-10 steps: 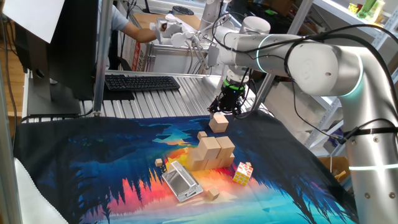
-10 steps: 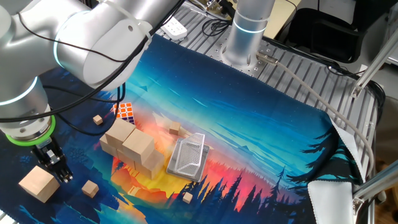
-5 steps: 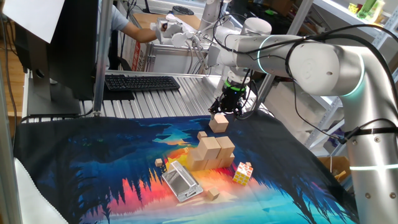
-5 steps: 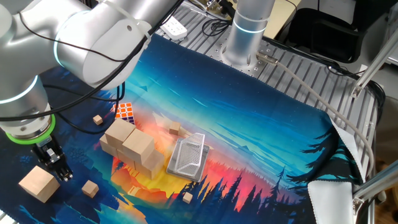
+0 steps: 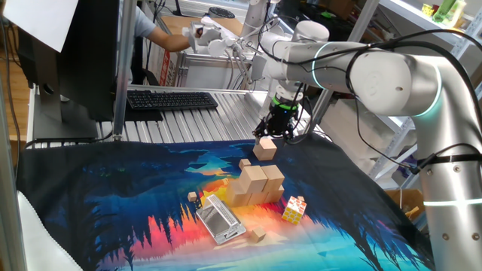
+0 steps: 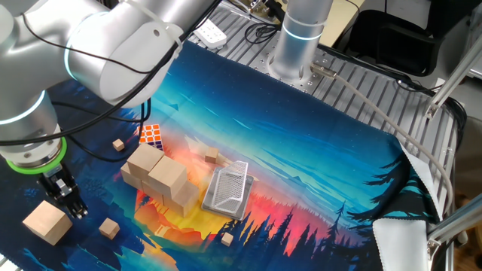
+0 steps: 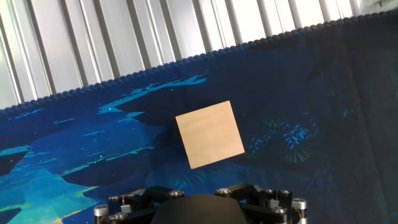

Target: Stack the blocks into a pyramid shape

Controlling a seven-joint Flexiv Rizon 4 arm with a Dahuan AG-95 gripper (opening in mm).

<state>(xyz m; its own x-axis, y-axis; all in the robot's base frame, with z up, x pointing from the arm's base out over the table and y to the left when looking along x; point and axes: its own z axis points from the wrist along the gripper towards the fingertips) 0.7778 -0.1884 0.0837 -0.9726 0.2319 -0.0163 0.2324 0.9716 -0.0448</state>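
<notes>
One plain wooden block (image 5: 264, 148) (image 6: 47, 222) lies alone near the far edge of the mat. In the hand view this block (image 7: 209, 134) fills the middle, a little skewed. My gripper (image 5: 275, 134) (image 6: 69, 205) hovers just above and beside it, open, with nothing between the fingers. Only the gripper's dark base shows along the bottom of the hand view. Several more blocks (image 5: 256, 184) (image 6: 158, 175) are clustered at the mat's middle, two of them resting on top of the lower ones.
A multicoloured puzzle cube (image 5: 294, 209) (image 6: 151, 135) sits next to the cluster. A metal grater-like piece (image 5: 221, 219) (image 6: 228, 190) lies in front. Tiny wooden cubes (image 5: 257, 235) (image 6: 109, 228) are scattered around. A keyboard (image 5: 172, 99) rests on the ribbed table behind the mat.
The wrist has shifted very slightly over the lone block. The block and the cluster have not moved, and the jaws stay open.
</notes>
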